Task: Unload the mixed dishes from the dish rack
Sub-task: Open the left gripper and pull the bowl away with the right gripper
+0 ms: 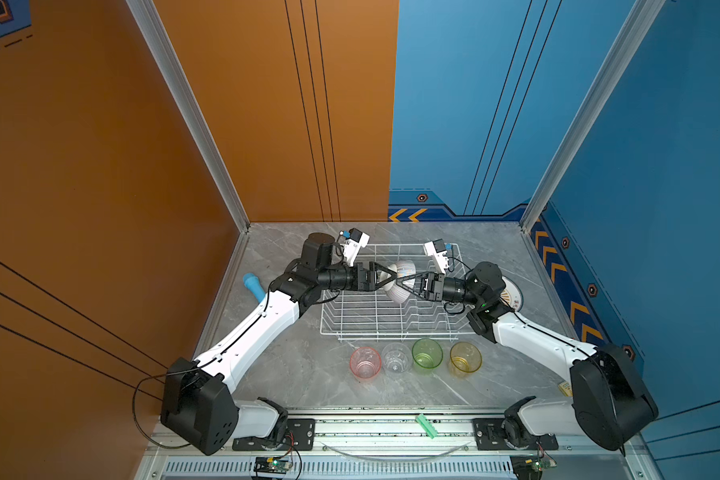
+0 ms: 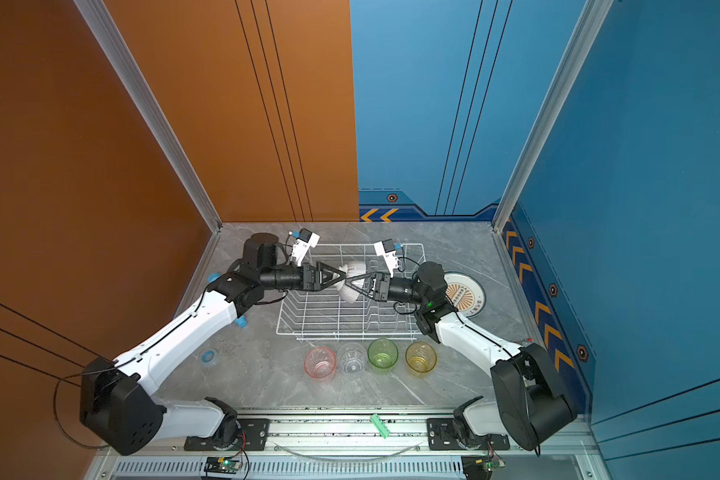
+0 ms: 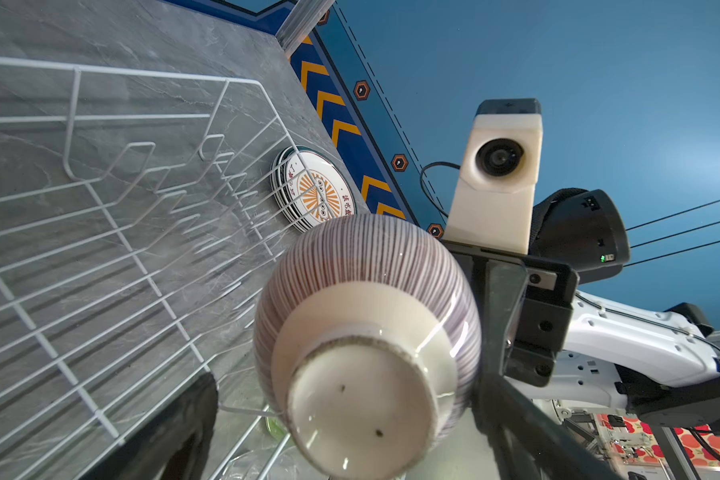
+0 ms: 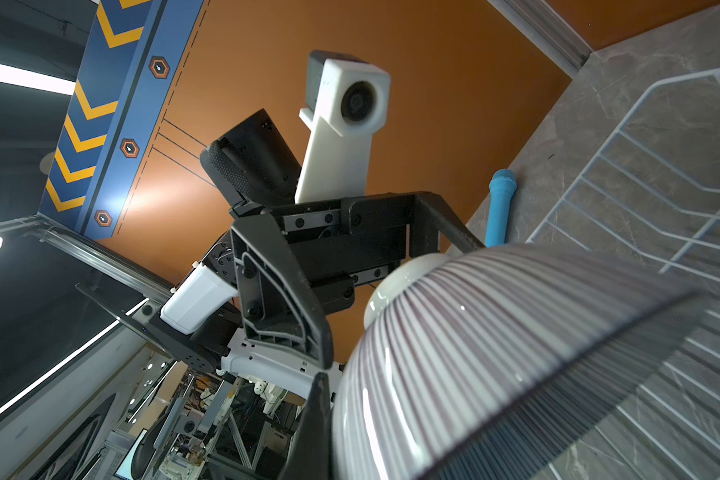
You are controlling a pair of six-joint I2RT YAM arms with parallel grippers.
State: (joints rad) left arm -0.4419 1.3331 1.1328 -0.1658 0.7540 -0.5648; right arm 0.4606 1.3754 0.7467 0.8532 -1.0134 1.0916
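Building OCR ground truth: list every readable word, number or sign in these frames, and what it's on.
No text reads clearly enough to quote.
Plates: red Chinese characters around an orange sunburst, too blurred to read.
Yellow label: too small to read.
Chevron strip: orange arrows, no words.
Bowl: stripes only, no text.

Red Chinese characters are curving around the orange sunburst on the top plate [image 3: 314,189], too small to read. Orange chevron arrows are running along the blue wall strip [image 3: 329,102].
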